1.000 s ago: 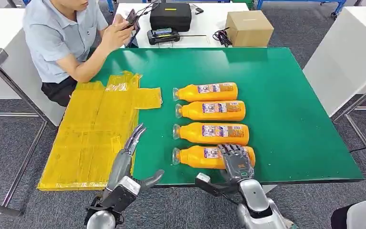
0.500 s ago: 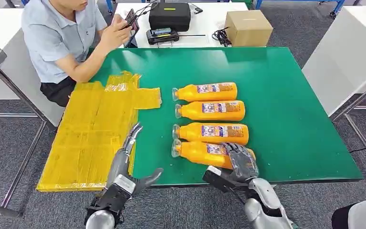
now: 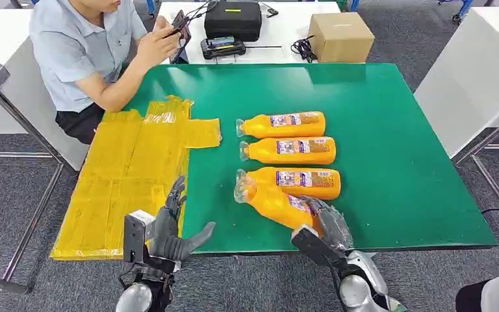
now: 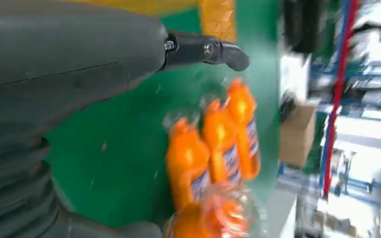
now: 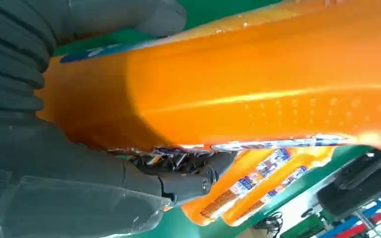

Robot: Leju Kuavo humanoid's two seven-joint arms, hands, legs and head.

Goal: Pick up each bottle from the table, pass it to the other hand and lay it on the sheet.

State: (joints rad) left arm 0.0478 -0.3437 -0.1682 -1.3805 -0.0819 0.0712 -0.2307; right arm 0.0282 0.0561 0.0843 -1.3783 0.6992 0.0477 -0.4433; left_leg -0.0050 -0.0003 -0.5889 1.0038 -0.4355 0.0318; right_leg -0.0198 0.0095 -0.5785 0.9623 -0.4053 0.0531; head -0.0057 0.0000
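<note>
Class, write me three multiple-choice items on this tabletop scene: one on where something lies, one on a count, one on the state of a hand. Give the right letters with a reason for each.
1. Where does the yellow sheet lie?
A. on the robot's left part of the green table
B. on the robot's right part
C. on the cardboard box

2. How many orange bottles are on or above the table?
A. two
B. four
C. six

3. What is the right hand doing?
A. hanging with nothing in it
B. gripping the nearest bottle
C. pressing on the sheet

Answers:
1 A, the sheet covers the table's left side, near the left hand.
2 B, three lie in a row and the right hand has the fourth.
3 B, its fingers wrap the tilted bottle's lower end.
</note>
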